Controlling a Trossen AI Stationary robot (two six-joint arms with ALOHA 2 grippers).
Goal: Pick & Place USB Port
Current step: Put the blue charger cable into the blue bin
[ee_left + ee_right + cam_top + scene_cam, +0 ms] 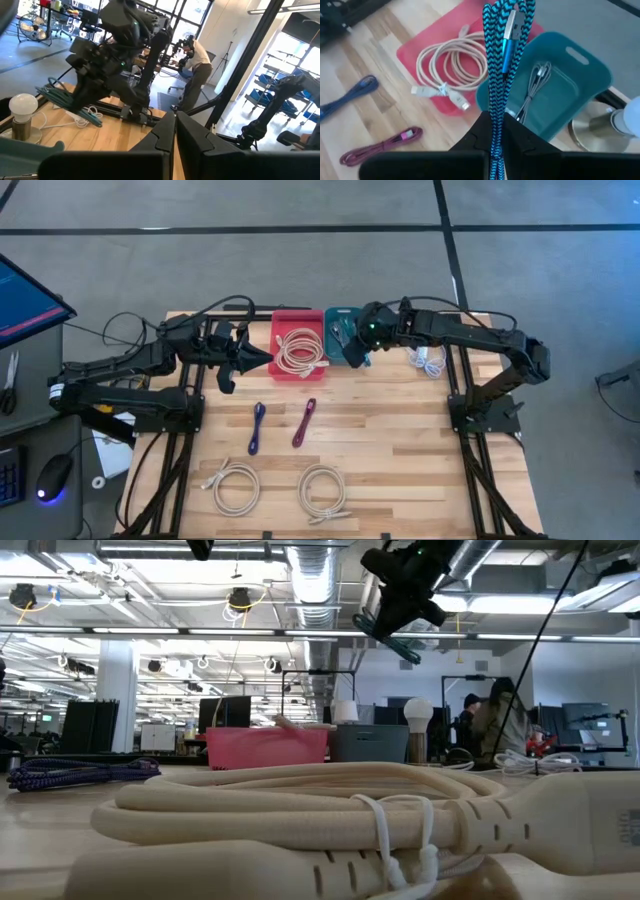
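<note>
R gripper (pixel 496 131) is shut tight on a teal cable (pixel 506 55), held in a folded bunch w/ its USB plug showing on top. In the high view it hangs over the teal bin (pixel 340 332) at the table's far edge, next to the red bin (pixel 298 320). Low view shows the cable well up in the air, not resting on anything.

Teal bin already has a grey cable (pixel 536 85) in it; red bin holds a coiled beige cable (pixel 451 65).

L gripper (pixel 175 131) sits just beside the red bin on its left, fingers pressed together, nothing in them. Looks like it's waiting.

Step, as I read it: carry is done or nearly so, placing phase. Cable is over the drop spot but not yet let go.

Next move calls for: bring the R gripper lower over the teal bin's middle, then open so the bunch falls inside the walls. Dangling loops could catch the rim or spill toward the red bin, so centre first.

Left to do, likely: purple cable (pixel 257 427), maroon cable (pixel 304 422) mid-table, plus two beige coils (pixel 231 485) at the near edge.
</note>
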